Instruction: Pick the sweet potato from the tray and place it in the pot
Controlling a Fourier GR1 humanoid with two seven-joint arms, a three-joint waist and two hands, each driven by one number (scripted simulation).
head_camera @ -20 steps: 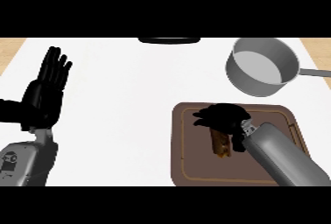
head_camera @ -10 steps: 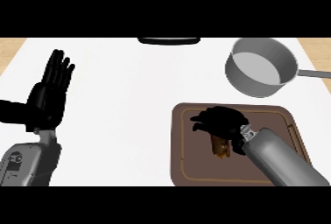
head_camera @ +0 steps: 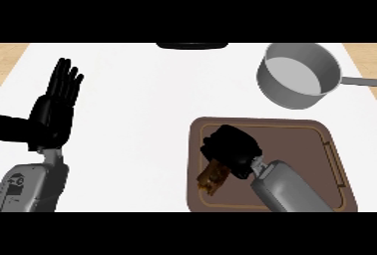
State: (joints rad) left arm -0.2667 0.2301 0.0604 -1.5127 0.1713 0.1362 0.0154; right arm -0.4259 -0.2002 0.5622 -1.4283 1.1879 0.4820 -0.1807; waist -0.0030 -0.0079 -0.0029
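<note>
A brown sweet potato (head_camera: pixel 213 178) lies on the dark brown tray (head_camera: pixel 309 144) at the lower right. My right hand (head_camera: pixel 234 147) is over its upper end with fingers curled around it, hiding most of it. The grey pot (head_camera: pixel 298 74) stands beyond the tray at the upper right, its handle pointing right. My left hand (head_camera: pixel 55 107) rests open at the left edge, fingers up.
A dark object (head_camera: pixel 191 46) sits at the far edge of the white counter (head_camera: pixel 147 124). The counter's wooden edges show at the upper corners.
My right hand has slid left and down together with the sweet potato, which has tilted. The left hand has barely moved.
</note>
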